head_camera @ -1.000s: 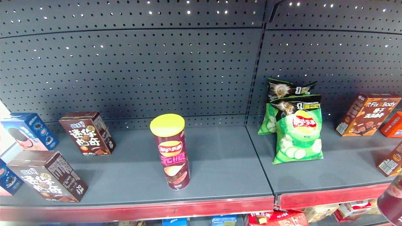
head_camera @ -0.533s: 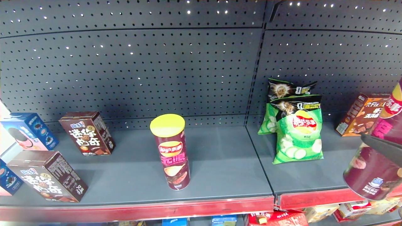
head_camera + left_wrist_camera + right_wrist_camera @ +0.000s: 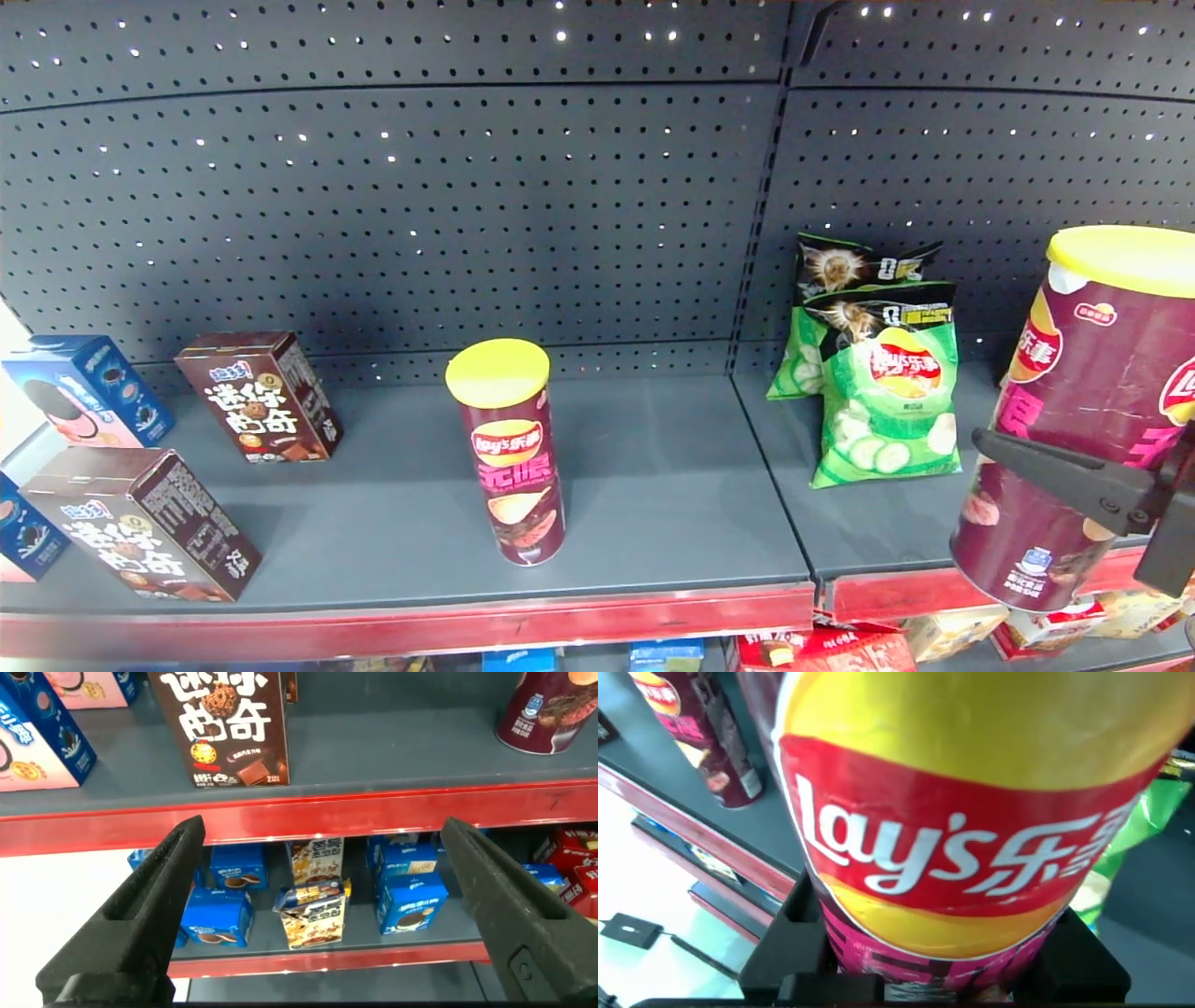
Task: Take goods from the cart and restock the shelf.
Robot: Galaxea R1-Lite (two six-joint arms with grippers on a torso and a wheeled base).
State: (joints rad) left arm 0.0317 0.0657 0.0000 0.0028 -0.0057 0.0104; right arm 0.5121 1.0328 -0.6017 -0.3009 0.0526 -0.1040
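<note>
Right gripper (image 3: 936, 957) is clamped on a maroon chip can (image 3: 1092, 392) with a yellow lid, one finger (image 3: 1055, 467) across the can's front at about mid-height. The far finger is hidden behind the can in the head view. In the right wrist view, dark fingers sit on both sides of the can body.

The held can is roughly upright, lid up, at the right end of the shelf (image 3: 653, 485). In the head view its base overlaps the red front lip (image 3: 887, 588) of the right bay. I can't tell from this angle whether the base is over the deck or out in front of the lip.

Already on the shelf:
- A matching standing can (image 3: 509, 448) is near the front of the left bay, upright, well apart from the held one.
- Two green chip bags are in the right bay, the front bag (image 3: 887, 401) leaning on the rear bag (image 3: 831, 280), between the two cans.
- Two brown cookie boxes are at the left, a back box (image 3: 261, 397) and a front box (image 3: 140, 523).
- Blue cookie boxes (image 3: 89, 387) are at the far left edge.

Left gripper (image 3: 322, 831) has its fingers spread wide with nothing between them. It sits low in front of the red lip, below the front brown box. Past it, the lower shelf (image 3: 355, 943) holds blue packs (image 3: 224, 905) and a small tilted box (image 3: 313, 910).
</note>
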